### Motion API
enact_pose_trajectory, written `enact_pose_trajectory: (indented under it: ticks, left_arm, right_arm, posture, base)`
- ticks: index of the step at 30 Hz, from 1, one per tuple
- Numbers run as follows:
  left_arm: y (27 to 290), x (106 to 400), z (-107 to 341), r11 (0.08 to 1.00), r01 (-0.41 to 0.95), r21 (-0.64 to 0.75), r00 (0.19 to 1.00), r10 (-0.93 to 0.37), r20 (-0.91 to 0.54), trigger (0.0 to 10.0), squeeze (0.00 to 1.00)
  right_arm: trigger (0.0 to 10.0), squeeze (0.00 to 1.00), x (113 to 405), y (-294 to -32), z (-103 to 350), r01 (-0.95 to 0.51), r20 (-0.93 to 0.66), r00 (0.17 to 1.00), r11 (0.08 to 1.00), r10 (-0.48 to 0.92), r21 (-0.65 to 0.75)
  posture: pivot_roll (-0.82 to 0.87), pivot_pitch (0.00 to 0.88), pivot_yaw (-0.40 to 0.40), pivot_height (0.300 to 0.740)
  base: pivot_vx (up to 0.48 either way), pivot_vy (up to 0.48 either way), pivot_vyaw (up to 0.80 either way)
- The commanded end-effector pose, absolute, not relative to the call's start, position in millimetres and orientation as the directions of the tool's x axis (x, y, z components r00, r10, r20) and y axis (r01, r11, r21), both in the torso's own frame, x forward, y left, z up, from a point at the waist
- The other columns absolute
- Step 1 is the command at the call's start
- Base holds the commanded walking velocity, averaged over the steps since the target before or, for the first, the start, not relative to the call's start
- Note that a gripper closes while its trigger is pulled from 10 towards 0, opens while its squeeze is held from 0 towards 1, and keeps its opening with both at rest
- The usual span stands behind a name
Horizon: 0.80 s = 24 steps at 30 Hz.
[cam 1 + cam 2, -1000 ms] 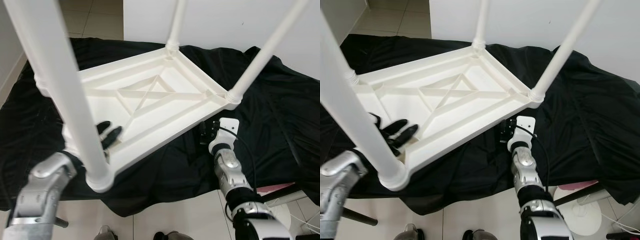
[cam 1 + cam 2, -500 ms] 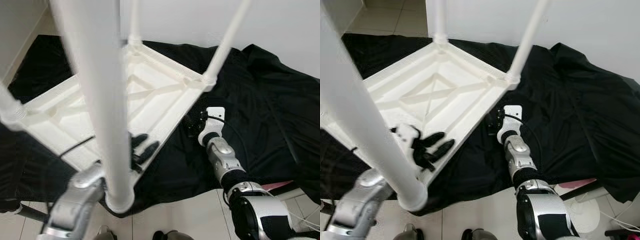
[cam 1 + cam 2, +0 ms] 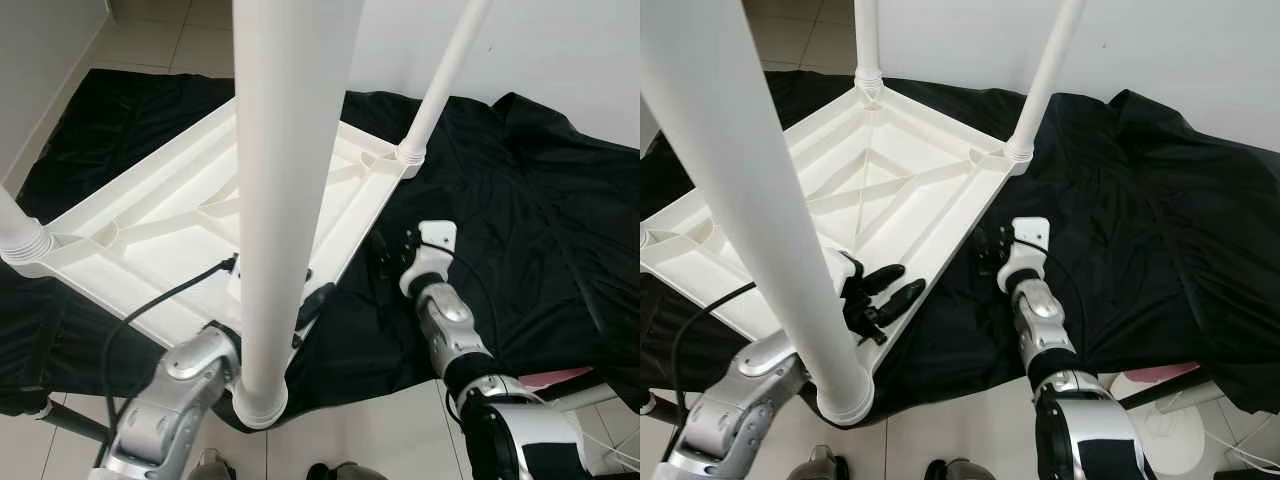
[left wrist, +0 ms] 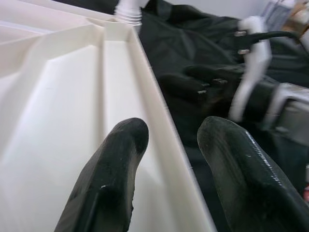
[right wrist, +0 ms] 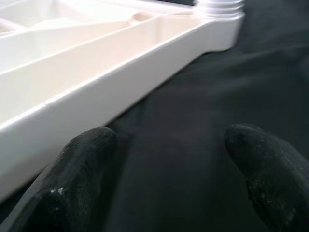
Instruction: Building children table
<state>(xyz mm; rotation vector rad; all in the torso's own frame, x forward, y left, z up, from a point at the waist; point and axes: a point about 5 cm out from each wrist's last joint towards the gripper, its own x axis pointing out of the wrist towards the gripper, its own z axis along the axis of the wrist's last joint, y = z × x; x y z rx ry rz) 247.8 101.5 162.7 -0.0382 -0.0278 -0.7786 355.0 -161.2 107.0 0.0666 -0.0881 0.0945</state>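
A white plastic children's table [image 3: 880,170] lies upside down on a black cloth [image 3: 1160,200], its legs pointing up. The nearest leg [image 3: 760,200] rises close to the camera; two more legs [image 3: 1045,75] stand at the far corners. My left gripper [image 3: 885,295] is open at the near right rim, beside the nearest leg's base. In the left wrist view its fingers [image 4: 116,159] straddle that rim [image 4: 159,121]. My right gripper [image 3: 990,245] is open, low over the cloth just outside the right rim [image 5: 96,92], not touching it.
The cloth spreads wide to the right and behind the table. A white wall [image 3: 1200,60] stands at the back. Tiled floor [image 3: 970,420] runs along the near edge, with a pink and white object [image 3: 1150,378] at lower right.
The table has turned, so the nearest leg now crosses the middle of the view. My left gripper has stayed to the right of that leg and shifted onto the rim.
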Motion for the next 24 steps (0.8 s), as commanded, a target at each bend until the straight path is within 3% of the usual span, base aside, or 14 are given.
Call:
enact_pose_trajectory:
  ticks: [1, 9, 17, 24]
  left_arm:
    - [110.2, 250.1, 160.9, 0.732, 0.681, -0.009, 0.732, -0.681, 0.026, 10.0, 0.0]
    - [148.9, 253.8, 163.1, 0.77, 0.634, 0.071, 0.772, -0.636, -0.002, 10.0, 0.0]
    - [180.5, 265.6, 171.2, 0.784, 0.593, 0.184, 0.801, -0.598, -0.034, 10.0, 0.0]
    - [205.1, 268.6, 180.9, 0.749, 0.626, 0.218, 0.773, -0.633, -0.042, 10.0, 0.0]
  right_arm:
    - [10.0, 0.0, 349.7, -175.4, 107.4, -0.038, 0.127, 0.991, 0.998, 0.03, 0.059]
    - [10.0, 0.0, 333.0, -187.5, 107.9, 0.019, 0.202, 0.979, 0.998, -0.031, 0.061]
    - [10.0, 0.0, 324.6, -181.4, 111.4, -0.028, 0.247, 0.969, 0.998, 0.012, 0.059]
    - [10.0, 0.0, 314.9, -188.1, 111.1, -0.025, 0.252, 0.967, 0.999, 0.015, 0.039]
  posture:
    - [0.15, 0.094, -0.139, 0.74]
    - [0.14, 0.088, -0.141, 0.74]
    - [0.12, 0.086, -0.131, 0.74]
    - [0.08, 0.077, -0.115, 0.74]
  base:
    - [0.0, 0.0, 0.0]
    - [0.0, 0.0, 0.0]
    - [0.0, 0.0, 0.0]
    - [0.0, 0.0, 0.0]
